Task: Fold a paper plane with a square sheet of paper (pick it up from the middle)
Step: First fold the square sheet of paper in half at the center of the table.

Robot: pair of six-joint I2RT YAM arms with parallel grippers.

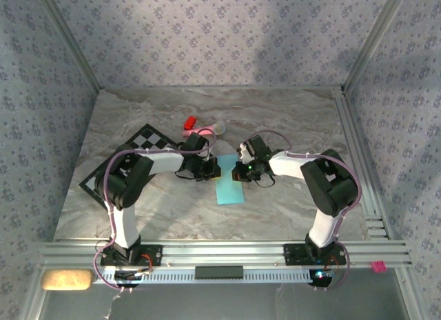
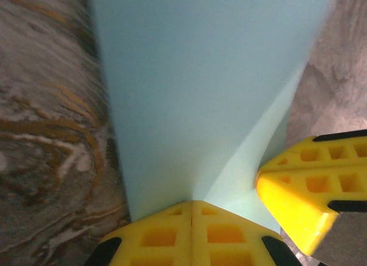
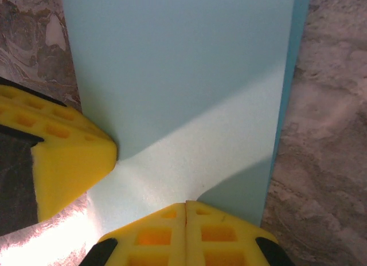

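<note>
Creasing looks like the step in hand. The blue sheet (image 1: 229, 187) lies flat on the marble table (image 1: 296, 127), mid-table between the two arms. Its outline is long & narrow, as if already halved lengthwise. From the right wrist, a darker strip along one long edge hints at a 2nd layer underneath, tho I can't be sure.

The left gripper (image 1: 209, 170) & right gripper (image 1: 243, 172) sit about midway along the sheet, facing each other from its two long edges. Both have their fingers pressed together, tips down on the paper. No paper shows between the fingers, so prob. pressing, not pinching.

A slanted line runs across the sheet from the left tips; could be a fold or just shadow.

There's no plane shape yet, so it's early in the job. Next, imo, the nose corners need folding to the centre line. That calls for one gripper pinning the sheet while the other lifts a corner, w/o the thin paper sliding.
</note>
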